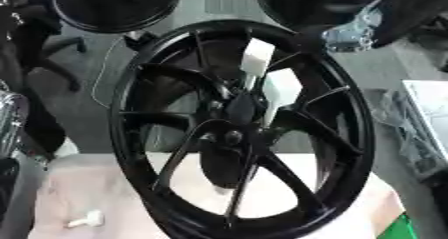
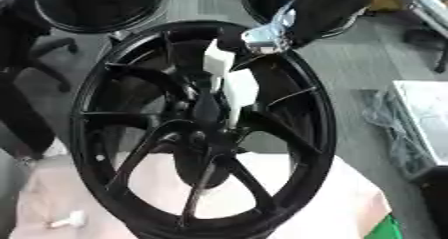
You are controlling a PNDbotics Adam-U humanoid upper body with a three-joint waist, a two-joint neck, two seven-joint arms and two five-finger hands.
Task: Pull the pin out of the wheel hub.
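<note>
A pale, pinkish-white table (image 1: pixel 87 183) fills the lower part of both views, with a grey floor beyond it, two more dark wheels (image 1: pixel 114 5) standing at the far edge, and a light tray or box (image 1: pixel 429 113) with clear wrapping off to the right. A bit of green (image 1: pixel 401 228) shows at the table's lower right corner. Upright on the table stands the black wheel hub (image 1: pixel 241 133), a large spoked rim tilted slightly and turned face-on to the camera, its lower edge cut off by the bottom of the picture. Near the lower left of the table lies a small white pin-like piece (image 1: pixel 85 219), well apart from the hub's centre (whether it is the pin itself cannot be told). The right arm comes down from the upper right corner, silver at the wrist (image 2: pixel 267 35), and its hand (image 2: pixel 229 50) is in front of the top of the rim, not on it; black fingers against black metal blur together. White blocks (image 1: pixel 258 58) stick out in front of the upper spokes, just above the hub's middle; what they are is not clear. The hub's centre (image 1: pixel 232 137) is dark and hard to read. The left hand shows only at the top left corner of the left eye view.
</note>
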